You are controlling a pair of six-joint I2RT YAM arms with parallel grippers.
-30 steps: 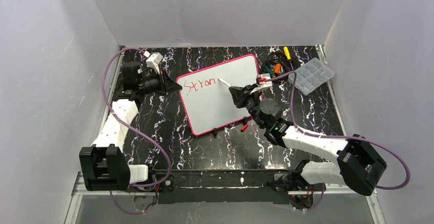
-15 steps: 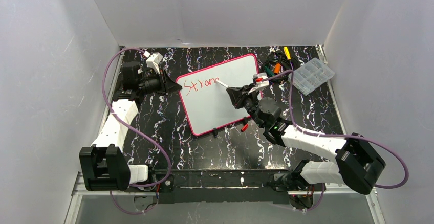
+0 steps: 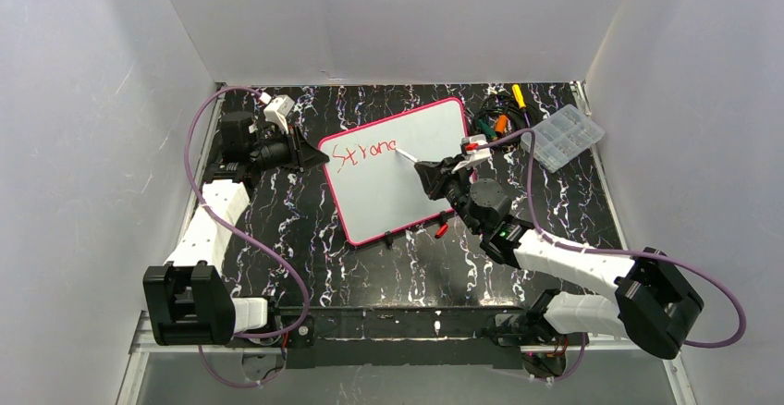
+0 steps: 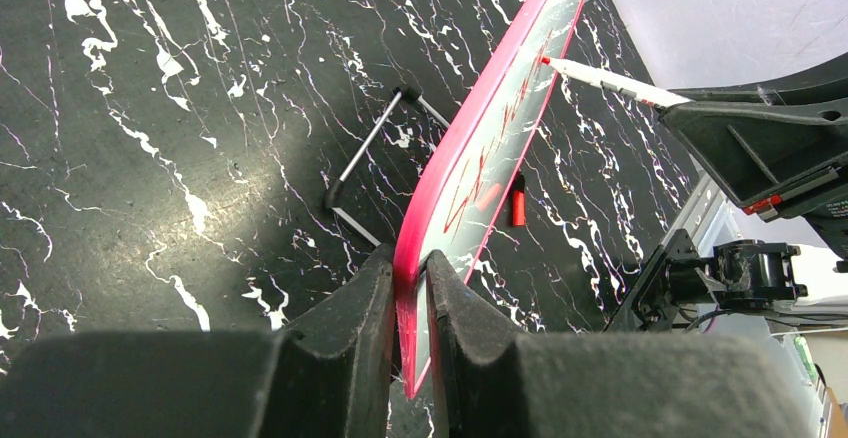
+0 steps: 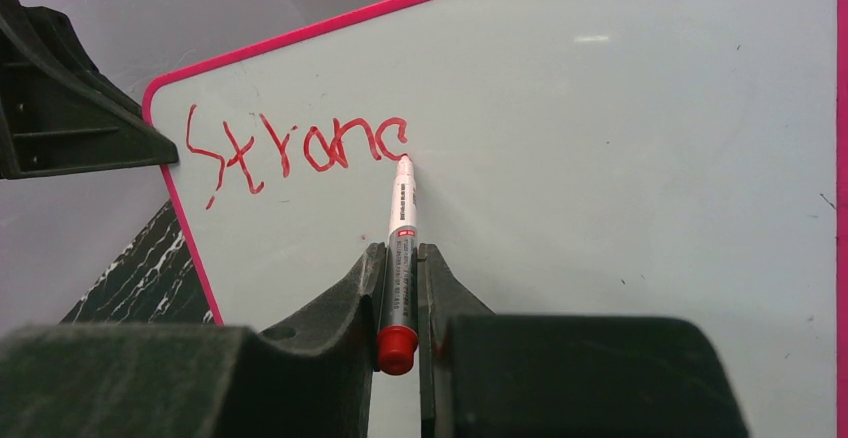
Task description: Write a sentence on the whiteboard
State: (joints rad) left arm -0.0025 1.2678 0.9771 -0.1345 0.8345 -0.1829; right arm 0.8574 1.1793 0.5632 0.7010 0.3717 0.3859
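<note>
Left claw (image 4: 410, 288): clenched on the whiteboard's (image 3: 398, 197) left edge, I'd guess to steady it against the pen's push.
Whiteboard: mid-bench (image 3: 305, 234), pink-rimmed, mostly blank.
Sentence (image 5: 295, 148): red "Stron" plus a half-made letter, along the whiteboard's upper left; barely begun, I'd say.
Marker (image 5: 402, 208): tip touching the whiteboard at the last stroke.
Right claw (image 5: 402, 258): over the whiteboard's right half, grasping the marker's barrel.
Compartment box (image 3: 562, 137): well right of the whiteboard.

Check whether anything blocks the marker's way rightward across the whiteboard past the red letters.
Nothing visible does. The right gripper holds the red marker with its tip at the last letter of the red writing; the whiteboard beyond is bare. The left gripper clamps the left edge.
</note>
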